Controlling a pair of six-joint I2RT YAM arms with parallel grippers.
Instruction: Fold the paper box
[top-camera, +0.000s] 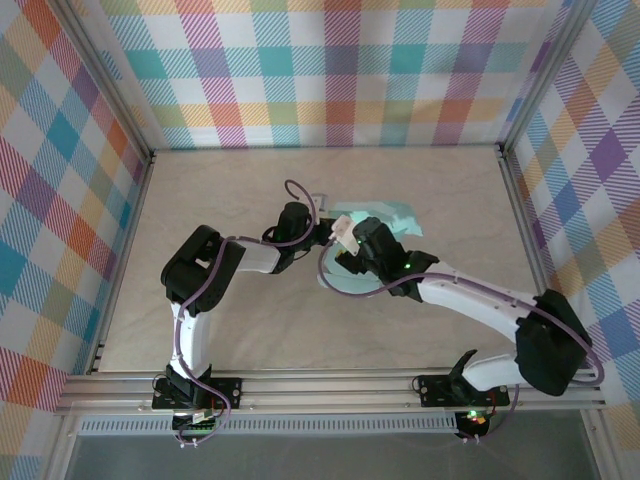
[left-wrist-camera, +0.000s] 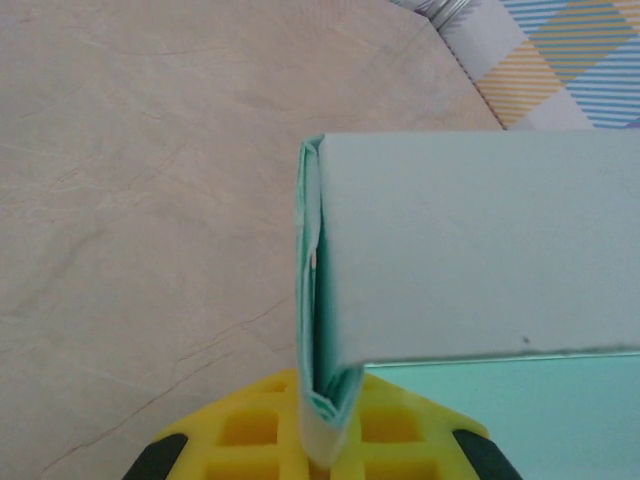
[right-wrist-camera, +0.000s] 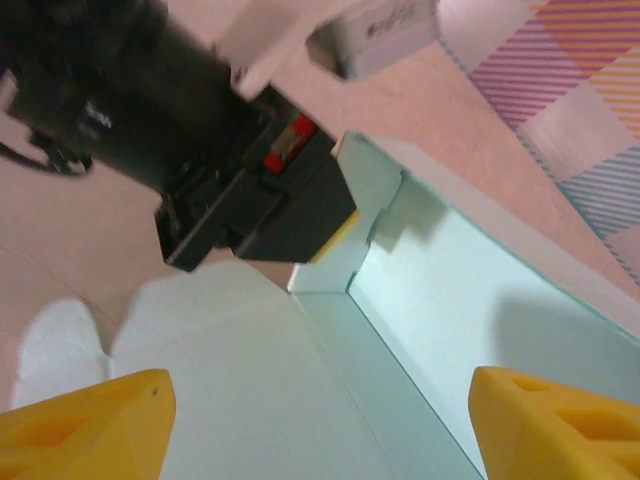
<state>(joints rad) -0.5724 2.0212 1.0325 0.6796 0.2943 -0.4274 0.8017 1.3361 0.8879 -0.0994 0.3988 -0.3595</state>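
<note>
Beige tabletop (top-camera: 250, 330) enclosed by plaid walls (top-camera: 330, 70). Paper box (top-camera: 402, 216) lies just beyond mid-table, its visible mint card running roughly left to right. Both wrists cover most of it, so its full outline cannot be made out. Left gripper (left-wrist-camera: 326, 445) is clamped on a doubled, upright side wall at the box's left end. Right gripper (right-wrist-camera: 320, 405) hangs above the box floor with jaws spread wide, holding nothing, its fingers cropped at the frame's lower edge.

Light was bright and even, soft shadows sat inside the paper box (right-wrist-camera: 250, 380), close-up stuff near it looked blurry
</note>
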